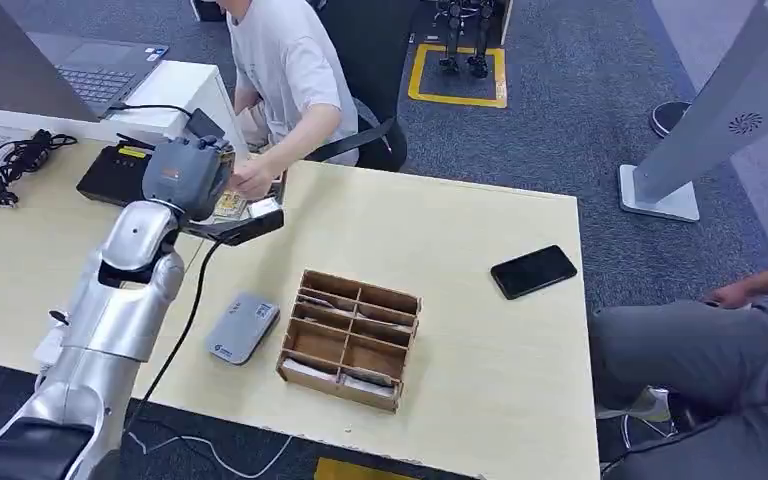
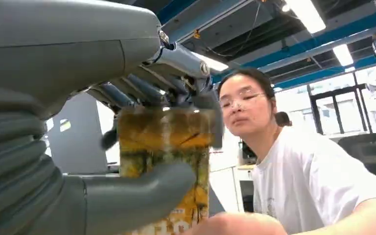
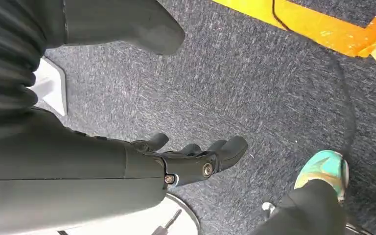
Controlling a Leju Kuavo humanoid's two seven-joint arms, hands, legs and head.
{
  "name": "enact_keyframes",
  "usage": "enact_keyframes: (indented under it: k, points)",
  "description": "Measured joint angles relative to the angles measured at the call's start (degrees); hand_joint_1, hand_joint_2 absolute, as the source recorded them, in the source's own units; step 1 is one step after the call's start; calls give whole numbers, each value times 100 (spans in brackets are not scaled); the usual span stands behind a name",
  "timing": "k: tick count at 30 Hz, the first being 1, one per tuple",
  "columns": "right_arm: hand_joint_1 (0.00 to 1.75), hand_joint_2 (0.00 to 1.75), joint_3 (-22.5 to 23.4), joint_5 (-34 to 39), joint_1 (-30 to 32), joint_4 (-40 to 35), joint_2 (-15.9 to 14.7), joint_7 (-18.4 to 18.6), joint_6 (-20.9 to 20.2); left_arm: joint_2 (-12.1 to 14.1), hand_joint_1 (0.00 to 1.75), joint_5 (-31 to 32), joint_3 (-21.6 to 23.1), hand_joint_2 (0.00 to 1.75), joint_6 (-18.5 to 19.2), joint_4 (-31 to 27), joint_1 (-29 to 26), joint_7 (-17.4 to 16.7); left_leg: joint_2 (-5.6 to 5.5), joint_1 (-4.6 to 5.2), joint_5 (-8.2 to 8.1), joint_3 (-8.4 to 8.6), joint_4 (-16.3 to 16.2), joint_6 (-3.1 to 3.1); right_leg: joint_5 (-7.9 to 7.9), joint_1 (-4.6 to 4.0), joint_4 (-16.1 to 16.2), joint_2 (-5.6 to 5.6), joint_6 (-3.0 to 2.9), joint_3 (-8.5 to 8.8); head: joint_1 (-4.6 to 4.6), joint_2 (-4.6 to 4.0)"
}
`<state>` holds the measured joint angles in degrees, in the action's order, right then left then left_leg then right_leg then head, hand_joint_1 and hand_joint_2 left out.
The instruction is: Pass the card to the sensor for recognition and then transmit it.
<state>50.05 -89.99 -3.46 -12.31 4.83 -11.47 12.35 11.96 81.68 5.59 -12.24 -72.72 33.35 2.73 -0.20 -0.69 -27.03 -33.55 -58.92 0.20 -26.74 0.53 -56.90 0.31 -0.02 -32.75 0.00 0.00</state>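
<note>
Left hand (image 2: pixel 142 147) grips card (image 2: pixel 164 147) upright between thumb and fingers, extended across desk (image 1: pixel 460 260); person's hand (image 1: pixel 252 178) touching card's far end. Right hand (image 3: pixel 191 161) hangs empty, fingers loosely apart.

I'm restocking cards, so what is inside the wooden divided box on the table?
The wooden box has open compartments. Flat card-like items lie in the two compartments nearest the robot and along the far row; the middle ones look bare. The dividers hide parts of the floors.
</note>
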Motion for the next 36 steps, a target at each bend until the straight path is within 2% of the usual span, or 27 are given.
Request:
enact_keyframes:
  k: [3, 7, 10, 14, 16, 18, 21, 23, 25, 29, 32, 36]
  points:
    - [0, 175, 0, 68, 5, -2, 0, 2, 42, 20, 0, -164, -168, 175, -164, -201, -297, 81, 6, 0, -1, 0, 2, 0, 0, 0, -1, 5, 0, 0, -2, 0]
    - [0, 175, 44, 171, 44, -2, 0, 144, 41, 50, 0, -632, -718, 175, -665, -888, -1143, 256, 25, 1, -8, 6, 7, -5, -4, 1, 0, 24, -2, -4, -2, 0]
    - [0, 175, 109, 177, 93, -2, 0, 188, 41, 6, 0, -883, -1323, 175, -688, -1454, -1786, 614, 22, 0, -12, 2, 7, -10, -13, 0, 2, 24, -5, -13, -2, 0]
    - [0, 175, 170, 192, 83, -4, 0, 249, 61, -35, 0, -887, -1753, 175, -697, -1815, -2150, 634, 17, 0, -12, -4, 12, -9, -16, 0, -1, 16, -9, -7, 2, 0]
    - [0, 175, 210, 243, 86, -4, 0, 249, 109, -57, 0, -1192, -2079, 175, -717, -2016, -2445, 618, 27, 0, -14, 0, 14, -13, -15, 1, -2, 24, -11, -5, 2, 0]
    - [0, 175, 291, 256, 99, -13, -2, 203, 168, -113, 0, -1706, -2677, 175, -739, -2175, -2785, 719, 43, -1, -23, 13, 14, -21, -15, 0, -2, 44, -12, -6, -2, 0]
    - [0, 175, 360, 256, 113, -30, -33, 110, 260, -190, 0, -2066, -3789, 175, -844, -2136, -3005, 948, 38, -5, -23, 6, 15, -21, -20, -1, -2, 41, -15, -9, 0, 0]
    - [0, 175, 446, 284, 84, -48, -55, -13, 321, -192, 0, -2747, -4699, 175, -844, -1829, -3007, 1213, 40, -4, -25, 8, 21, -23, -22, -1, -2, 46, -18, -9, -4, 0]
    - [0, 175, 509, 284, 71, -66, -70, -101, 341, -214, 0, -3654, -5656, 175, -960, -1266, -2983, 1414, 47, -2, -28, 18, 25, -22, -24, 0, -1, 51, -21, -8, -7, 0]
    - [0, 175, 588, 149, 48, -74, -70, -15, 264, -341, 0, -5020, -6982, 175, -1502, 426, -2920, 1373, 36, 1, -30, 19, 28, -20, -35, 2, 1, 34, -22, -6, -4, 0]
    - [0, 175, 599, 112, 27, -76, -70, 26, 245, -494, 0, -5379, -7579, 175, -1547, 1391, -2918, 1503, 17, -7, -32, 13, 25, -15, -38, 0, 6, 14, -25, 1, 6, 0]
    - [0, 175, 601, 101, -5, -76, -70, 33, 247, -551, 0, -5440, -7982, 175, -1613, 2066, -2849, 1593, 14, 0, -32, 18, 25, -14, -36, 1, 6, 9, -24, 8, 0, 0]
